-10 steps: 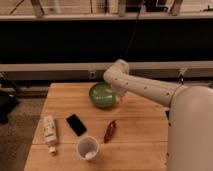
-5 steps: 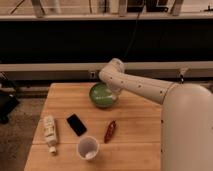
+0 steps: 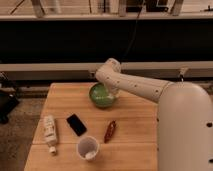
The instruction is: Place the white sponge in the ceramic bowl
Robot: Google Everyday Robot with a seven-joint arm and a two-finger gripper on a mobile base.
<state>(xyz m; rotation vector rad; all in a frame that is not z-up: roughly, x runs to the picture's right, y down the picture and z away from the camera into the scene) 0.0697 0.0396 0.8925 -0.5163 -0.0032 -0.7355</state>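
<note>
The gripper hangs over the ceramic bowl near the table's far edge.

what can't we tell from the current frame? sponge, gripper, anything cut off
- White sponge: not visible in the camera view; could be hidden by the arm over the ceramic bowl.
- Gripper: at the bowl's right rim, mostly hidden behind the wrist.
- Bowl interior: right part covered by the arm.
- White cup: contents too blurred to identify.
- Robot body: cut off by the right and bottom edges.
</note>
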